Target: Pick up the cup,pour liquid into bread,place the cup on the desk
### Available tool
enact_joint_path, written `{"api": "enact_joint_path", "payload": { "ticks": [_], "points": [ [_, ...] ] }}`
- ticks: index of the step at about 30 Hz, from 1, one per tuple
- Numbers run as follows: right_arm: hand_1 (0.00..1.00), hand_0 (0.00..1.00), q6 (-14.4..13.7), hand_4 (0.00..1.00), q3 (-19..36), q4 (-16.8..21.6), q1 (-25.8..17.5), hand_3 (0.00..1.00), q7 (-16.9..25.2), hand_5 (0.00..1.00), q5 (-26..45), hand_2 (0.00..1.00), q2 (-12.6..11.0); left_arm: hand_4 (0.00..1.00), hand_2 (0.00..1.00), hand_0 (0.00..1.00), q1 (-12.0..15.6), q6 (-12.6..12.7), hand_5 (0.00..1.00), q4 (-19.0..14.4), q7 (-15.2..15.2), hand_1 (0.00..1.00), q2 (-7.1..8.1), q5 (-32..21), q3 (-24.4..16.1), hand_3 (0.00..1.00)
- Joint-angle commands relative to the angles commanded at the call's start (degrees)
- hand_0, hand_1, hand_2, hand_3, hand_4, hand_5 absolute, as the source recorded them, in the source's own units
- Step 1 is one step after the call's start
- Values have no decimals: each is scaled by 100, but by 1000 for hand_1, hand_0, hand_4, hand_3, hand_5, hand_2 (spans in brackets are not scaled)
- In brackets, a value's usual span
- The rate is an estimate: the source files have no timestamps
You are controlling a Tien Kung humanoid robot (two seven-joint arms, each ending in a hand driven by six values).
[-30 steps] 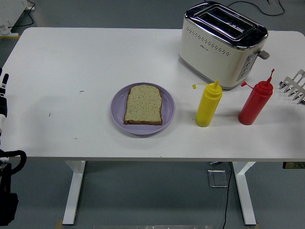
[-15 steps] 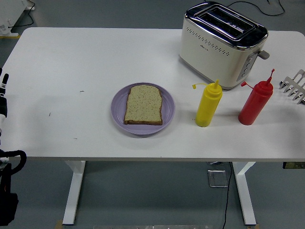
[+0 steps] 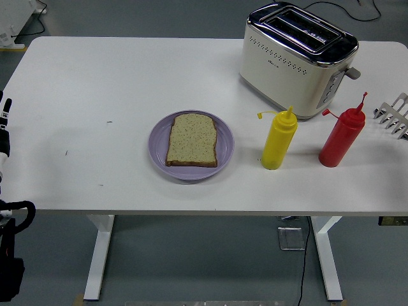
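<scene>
Right hand (image 3: 396, 115) out of view — only a metal rack shows at the right table edge. Left arm (image 3: 5, 137) sits at the left edge, low; can't tell its hand state.

No cup on the table (image 3: 95, 83). The pouring containers here are two squeeze bottles: yellow bottle (image 3: 278, 140) upright just right of the plate (image 3: 191, 171), red bottle (image 3: 341, 138) upright further right, near the metal rack but apart from it.

Bread (image 3: 192, 139) — one slice flat in the middle of the purple plate. Toaster (image 3: 296, 59) behind the bottles, slots up.
</scene>
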Motion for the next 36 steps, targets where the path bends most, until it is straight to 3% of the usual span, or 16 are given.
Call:
{"api": "enact_joint_path", "payload": {
  "ticks": [10,36],
  "points": [
    [819,865,-11,765,-5,5,-15,918,12,401,-377,871,-5,561,728,782,1,-1,998,3,-1,731,0,-2,4,685],
    [823,870,-26,780,-15,-52,-43,922,-7,416,-203,874,9,561,725,779,33,-5,998,-2,-7,728,0,-1,31,683]
  ]
}}
